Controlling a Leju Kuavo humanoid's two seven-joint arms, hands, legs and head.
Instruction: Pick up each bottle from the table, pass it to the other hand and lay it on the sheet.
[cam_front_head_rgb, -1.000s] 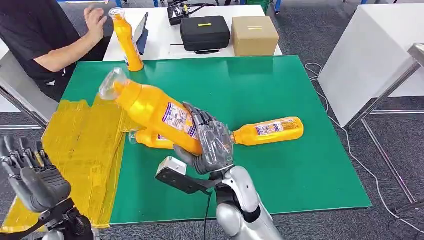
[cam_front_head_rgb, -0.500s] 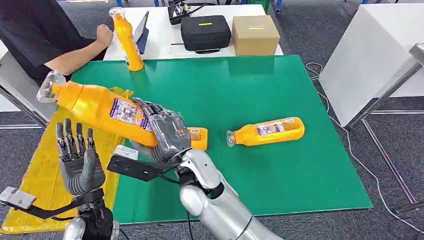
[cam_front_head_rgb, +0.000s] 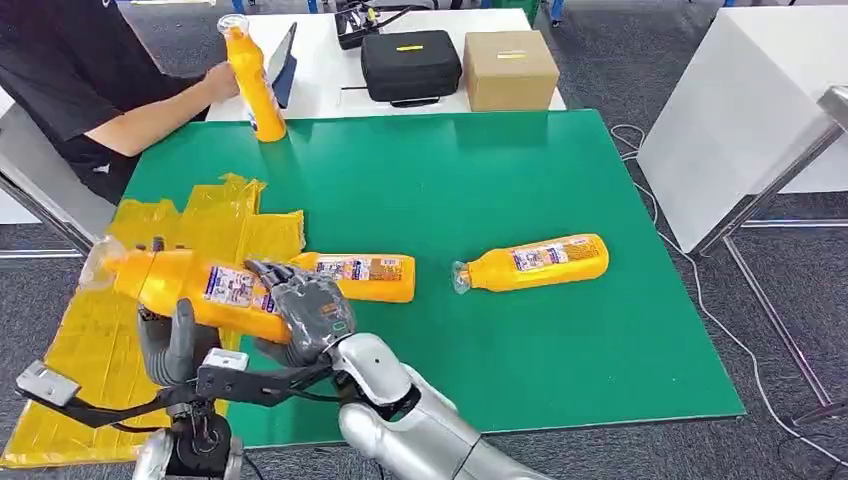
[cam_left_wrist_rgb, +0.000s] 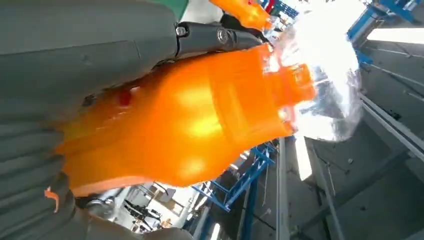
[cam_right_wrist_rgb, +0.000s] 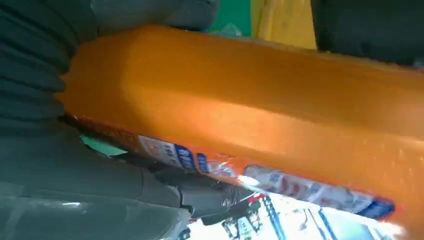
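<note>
The right hand (cam_front_head_rgb: 305, 315) grips the bottle (cam_front_head_rgb: 190, 285) at its base, held level above the sheet (cam_front_head_rgb: 90, 340), neck toward the left hand (cam_front_head_rgb: 170, 345), whose fingers are still open around its neck end.

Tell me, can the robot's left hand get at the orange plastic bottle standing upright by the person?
Probably not now: the left hand is at the held orange bottle that the right hand grips, and the upright orange bottle stands at the green mat's far corner.
</note>
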